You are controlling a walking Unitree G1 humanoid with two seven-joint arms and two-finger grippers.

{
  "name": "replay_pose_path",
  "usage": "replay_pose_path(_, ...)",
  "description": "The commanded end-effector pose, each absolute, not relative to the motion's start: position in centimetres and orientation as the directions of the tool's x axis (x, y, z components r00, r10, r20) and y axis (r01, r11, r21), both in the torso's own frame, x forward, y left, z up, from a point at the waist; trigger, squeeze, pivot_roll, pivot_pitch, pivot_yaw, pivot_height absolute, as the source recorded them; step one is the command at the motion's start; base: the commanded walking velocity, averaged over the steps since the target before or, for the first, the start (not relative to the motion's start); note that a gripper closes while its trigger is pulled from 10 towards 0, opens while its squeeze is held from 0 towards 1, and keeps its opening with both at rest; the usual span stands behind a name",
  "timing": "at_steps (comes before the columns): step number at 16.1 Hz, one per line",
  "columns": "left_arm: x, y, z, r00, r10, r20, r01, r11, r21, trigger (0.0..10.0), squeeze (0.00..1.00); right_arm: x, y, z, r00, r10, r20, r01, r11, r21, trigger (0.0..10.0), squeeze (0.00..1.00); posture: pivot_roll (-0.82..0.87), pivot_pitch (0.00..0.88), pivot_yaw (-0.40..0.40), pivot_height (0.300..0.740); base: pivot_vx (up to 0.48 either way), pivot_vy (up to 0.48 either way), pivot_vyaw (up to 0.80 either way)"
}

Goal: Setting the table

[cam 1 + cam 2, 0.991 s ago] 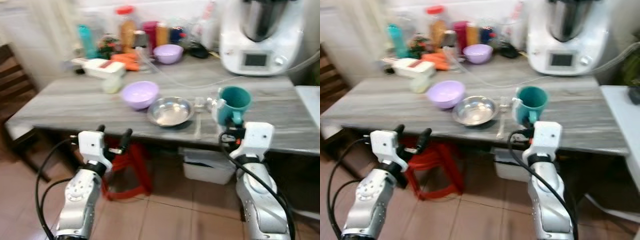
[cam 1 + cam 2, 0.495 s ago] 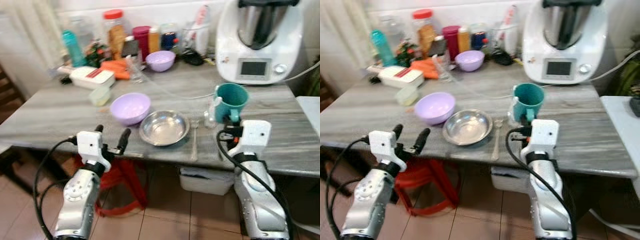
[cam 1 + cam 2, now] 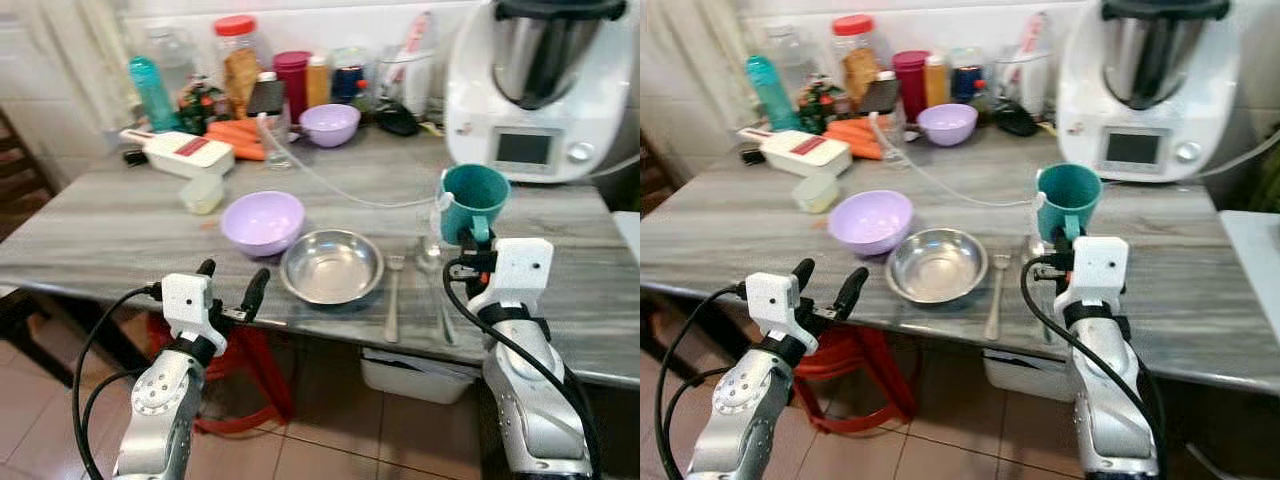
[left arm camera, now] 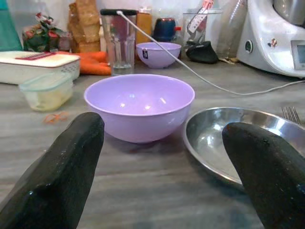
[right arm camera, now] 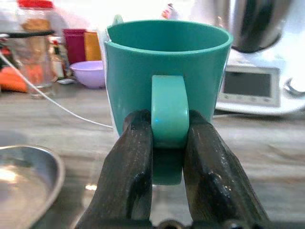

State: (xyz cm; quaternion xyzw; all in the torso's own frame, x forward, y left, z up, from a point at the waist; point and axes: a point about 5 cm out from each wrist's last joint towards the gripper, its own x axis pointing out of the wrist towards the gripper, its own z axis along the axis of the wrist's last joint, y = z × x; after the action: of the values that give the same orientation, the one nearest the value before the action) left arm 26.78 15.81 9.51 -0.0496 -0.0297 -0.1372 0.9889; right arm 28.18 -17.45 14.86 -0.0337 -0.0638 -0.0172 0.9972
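Gripping the teal mug (image 5: 164, 81) by its handle, the right gripper (image 5: 169, 138) stood at the near edge of the grey table (image 3: 100, 235), its two black fingers pinched on either side of the handle loop. The mug was upright with its mouth up, carried out ahead of the gripper and over the table, just beyond the heads of the fork (image 3: 393, 295) and spoon (image 3: 432, 268) that lay side by side with their handles pointing back toward the robot. The steel plate (image 3: 332, 266) sat to the robot's left of the cutlery, touching or nearly touching the near lilac bowl (image 3: 263, 221) (contact could not be settled from these views). Whether the mug's base rested on the table or hung just above it could not be told. Judged against the task, the setting-down spot lay directly under or slightly forward of the mug, beside the plate on the cutlery side, so the right arm was the nearer one. The left gripper (image 3: 232, 290) was held with fingers spread wide and nothing between them, short of the table edge, facing the bowl and plate
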Motion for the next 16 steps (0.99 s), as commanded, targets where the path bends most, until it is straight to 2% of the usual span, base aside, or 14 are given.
replay_pose_path(1, 26.8, 16.1, 10.1, 0.957, -0.275, 0.094, 0.282, 0.957, -0.069, 10.0, 0.0, 28.5, -17.2, 15.6, 0.987, -0.009, 0.16, 0.019, 0.998, -0.063, 10.0, 0.0, -0.1, 0.0, 0.082, 0.74, 0.0, 0.0, 0.0)
replay_pose_path(9, 24.4, 15.2, 10.3, 0.862, -0.499, 0.086, 0.506, 0.857, -0.097, 10.0, 0.0, 32.6, -17.2, 16.8, 0.964, 0.209, 0.165, -0.193, 0.975, -0.107, 10.0, 0.0, -0.05, 0.0, 0.084, 0.74, 0.0, 0.0, 0.0)
replay_pose_path(14, 23.9, 15.5, 10.7, 0.852, -0.518, 0.075, 0.524, 0.845, -0.105, 10.0, 0.0, 35.3, -16.9, 16.8, 0.948, 0.288, 0.136, -0.266, 0.951, -0.16, 10.0, 0.0, -0.03, 0.0, 0.086, 0.74, 0.0, 0.0, 0.0)
replay_pose_path(16, 23.7, 15.4, 10.8, 0.85, -0.522, 0.073, 0.527, 0.843, -0.109, 10.0, 0.0, 36.2, -17.2, 17.0, 0.95, 0.286, 0.128, -0.268, 0.953, -0.137, 10.0, 0.0, -0.02, 0.0, 0.086, 0.74, 0.0, 0.0, 0.0)
